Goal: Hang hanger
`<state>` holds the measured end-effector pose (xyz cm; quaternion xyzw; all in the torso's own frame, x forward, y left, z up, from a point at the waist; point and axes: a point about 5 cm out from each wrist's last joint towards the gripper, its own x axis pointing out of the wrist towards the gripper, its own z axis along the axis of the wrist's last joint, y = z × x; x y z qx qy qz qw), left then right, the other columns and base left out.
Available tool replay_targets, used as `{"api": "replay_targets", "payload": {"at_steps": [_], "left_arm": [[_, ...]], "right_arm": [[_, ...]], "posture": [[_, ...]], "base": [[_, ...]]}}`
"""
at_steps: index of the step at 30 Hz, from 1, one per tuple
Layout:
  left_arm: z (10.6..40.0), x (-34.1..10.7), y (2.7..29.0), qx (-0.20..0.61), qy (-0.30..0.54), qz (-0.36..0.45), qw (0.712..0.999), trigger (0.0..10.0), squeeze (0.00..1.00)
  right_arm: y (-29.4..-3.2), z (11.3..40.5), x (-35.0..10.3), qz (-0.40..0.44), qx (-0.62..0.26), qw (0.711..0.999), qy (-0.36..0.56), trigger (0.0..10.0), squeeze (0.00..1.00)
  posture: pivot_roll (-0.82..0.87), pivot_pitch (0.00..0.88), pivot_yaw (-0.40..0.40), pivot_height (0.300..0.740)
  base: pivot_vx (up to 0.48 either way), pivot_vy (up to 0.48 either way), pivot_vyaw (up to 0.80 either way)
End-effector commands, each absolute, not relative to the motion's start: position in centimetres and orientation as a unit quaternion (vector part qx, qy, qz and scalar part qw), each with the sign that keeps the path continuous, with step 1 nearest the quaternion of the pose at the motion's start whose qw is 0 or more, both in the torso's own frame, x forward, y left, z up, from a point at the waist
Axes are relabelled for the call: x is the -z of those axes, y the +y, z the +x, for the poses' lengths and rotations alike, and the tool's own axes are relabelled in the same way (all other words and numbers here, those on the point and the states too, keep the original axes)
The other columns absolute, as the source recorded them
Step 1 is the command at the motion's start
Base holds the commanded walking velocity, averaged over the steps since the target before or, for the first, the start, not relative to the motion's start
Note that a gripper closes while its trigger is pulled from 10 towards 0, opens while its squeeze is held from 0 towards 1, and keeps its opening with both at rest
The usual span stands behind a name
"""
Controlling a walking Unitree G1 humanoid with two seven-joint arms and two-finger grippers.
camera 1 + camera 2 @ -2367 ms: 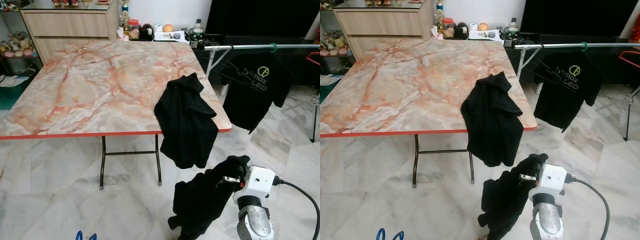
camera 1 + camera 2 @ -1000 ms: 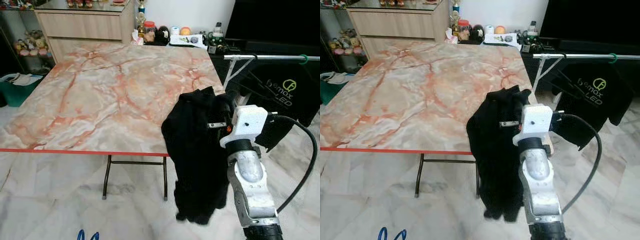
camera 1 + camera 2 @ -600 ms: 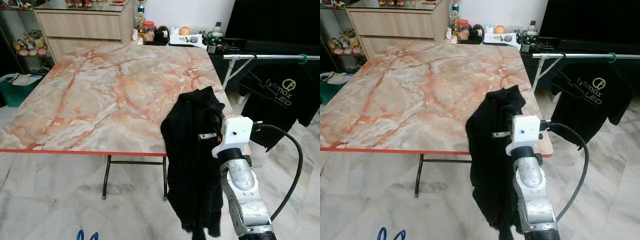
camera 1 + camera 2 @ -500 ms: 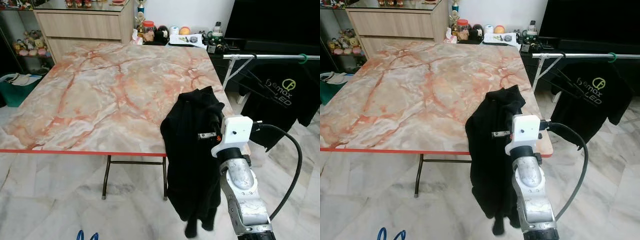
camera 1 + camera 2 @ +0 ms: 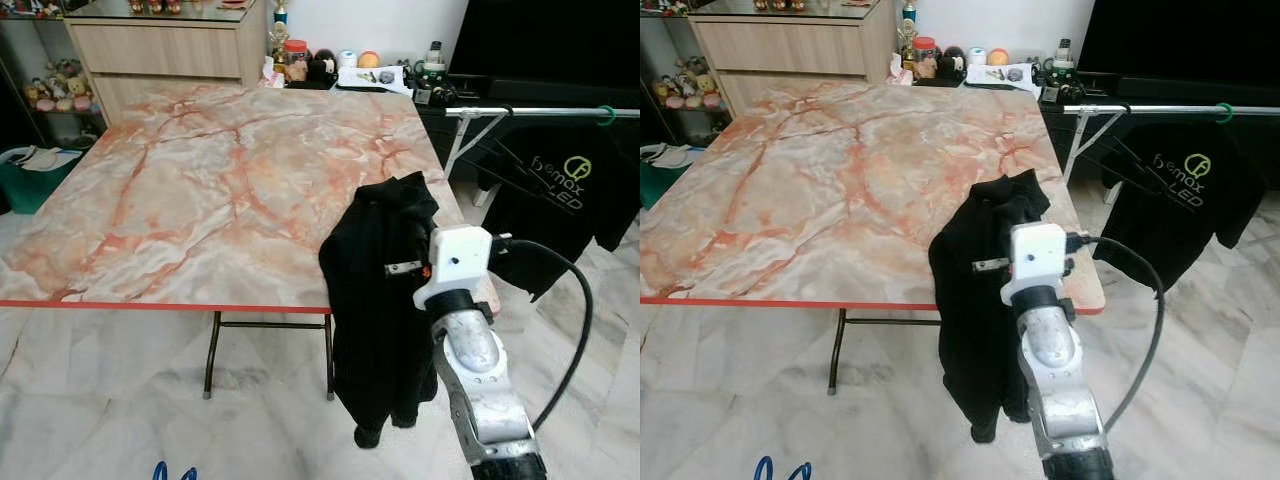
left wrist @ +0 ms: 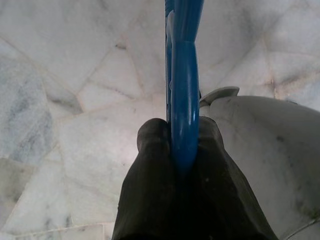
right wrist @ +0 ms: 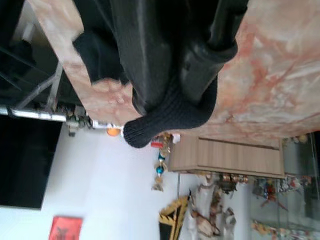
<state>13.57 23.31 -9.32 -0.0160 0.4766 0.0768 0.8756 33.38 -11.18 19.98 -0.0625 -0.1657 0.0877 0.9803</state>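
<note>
Since 0.5 s ago our right gripper (image 7: 200, 70) has shifted slightly left; the black garment (image 5: 375, 290) it grips hangs shorter, hem off the floor. Fingers clamped on the fabric. Marble table (image 5: 200, 190) edge sits just beyond the gripper; clothes rail (image 5: 540, 112) with a black T-shirt (image 5: 555, 190) further to its right. Right arm raised, forearm about level. Left gripper (image 6: 175, 150) low over the floor, pinching a blue hanger (image 6: 184, 90).

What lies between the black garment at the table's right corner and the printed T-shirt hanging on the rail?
In the left eye view, the right gripper and its cable, raised beside the black garment, fill the near gap to the T-shirt; behind are the rail's slanted leg and floor.
</note>
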Motion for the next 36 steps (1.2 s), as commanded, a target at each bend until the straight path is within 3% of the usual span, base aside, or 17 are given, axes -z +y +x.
{"api": "replay_targets", "payload": {"at_steps": [1, 15, 36], "left_arm": [[12.4, 9.6, 23.9, -0.079, 0.495, -0.012, 0.865, 10.0, 0.00], [11.6, 9.6, 24.9, -0.084, 0.502, -0.014, 0.861, 10.0, 0.00], [12.7, 10.1, 21.4, -0.067, 0.500, -0.025, 0.863, 10.0, 0.00]], "right_arm": [[-10.4, 34.0, -22.5, -0.068, -0.102, 0.968, -0.218, 10.0, 0.00], [-9.2, 37.2, -25.2, -0.066, -0.106, 0.965, -0.229, 10.0, 0.00], [-8.9, 37.4, -24.8, -0.055, -0.106, 0.965, -0.234, 10.0, 0.00]], "posture": [[0.00, 0.081, -0.012, 0.721], [0.01, 0.084, -0.020, 0.721], [0.01, 0.088, -0.023, 0.721]], "base": [[0.000, 0.000, 0.00], [0.000, 0.000, 0.00], [0.000, 0.000, 0.00]]}}
